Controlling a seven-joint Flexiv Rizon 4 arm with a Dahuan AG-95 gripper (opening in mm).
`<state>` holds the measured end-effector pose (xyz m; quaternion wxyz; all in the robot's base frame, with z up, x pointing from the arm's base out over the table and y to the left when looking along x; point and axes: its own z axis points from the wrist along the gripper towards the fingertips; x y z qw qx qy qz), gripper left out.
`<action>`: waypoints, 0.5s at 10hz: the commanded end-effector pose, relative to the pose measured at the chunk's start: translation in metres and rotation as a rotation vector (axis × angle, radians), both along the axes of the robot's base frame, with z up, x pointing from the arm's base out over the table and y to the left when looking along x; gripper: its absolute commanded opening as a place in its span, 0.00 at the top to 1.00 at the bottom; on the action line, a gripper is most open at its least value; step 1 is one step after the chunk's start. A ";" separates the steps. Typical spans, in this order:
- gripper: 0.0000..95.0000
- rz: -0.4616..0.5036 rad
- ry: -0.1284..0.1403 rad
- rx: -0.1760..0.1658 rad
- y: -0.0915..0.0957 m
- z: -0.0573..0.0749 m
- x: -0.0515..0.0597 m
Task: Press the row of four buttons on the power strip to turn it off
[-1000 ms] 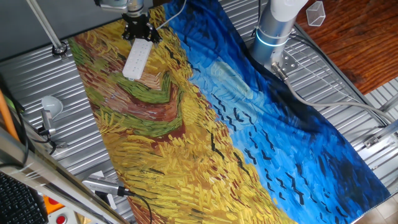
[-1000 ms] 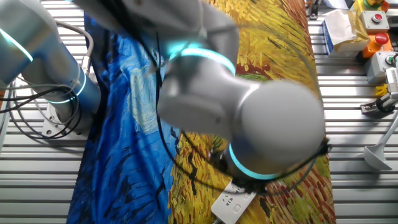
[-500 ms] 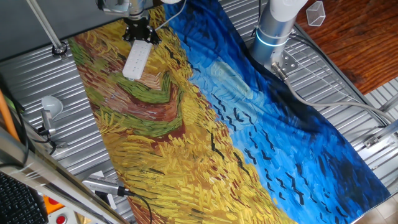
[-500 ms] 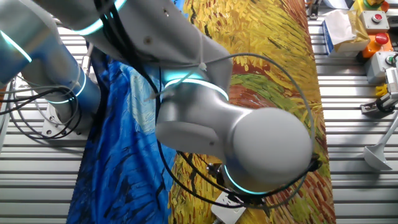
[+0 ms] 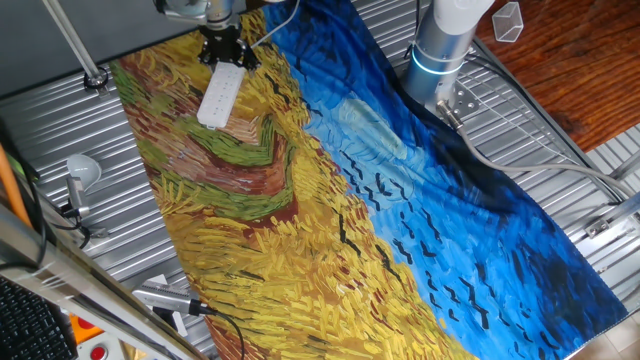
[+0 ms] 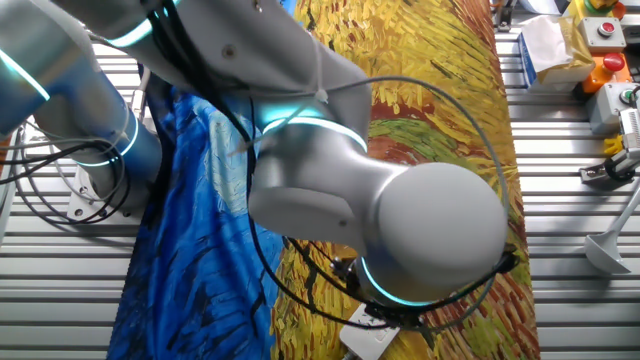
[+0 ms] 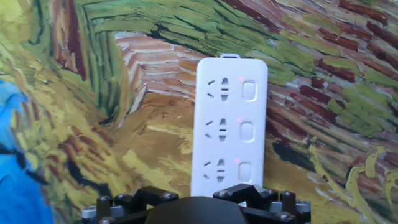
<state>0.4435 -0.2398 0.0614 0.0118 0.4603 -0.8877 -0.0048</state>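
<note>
I have the tool parked over the near end of the power strip, upper left on the painted cloth, lined up along the buttons; its fingers are wide apart.

Claw low, pointing downward

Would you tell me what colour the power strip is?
The power strip is plain white, with small red indicator dots beside its buttons; the hand view shows it best.
</note>
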 end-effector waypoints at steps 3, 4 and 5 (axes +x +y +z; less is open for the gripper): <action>0.00 -0.001 -0.006 0.001 -0.015 -0.014 -0.007; 0.00 0.007 -0.005 -0.003 -0.017 -0.015 -0.008; 0.00 0.015 -0.005 -0.004 -0.023 -0.020 -0.009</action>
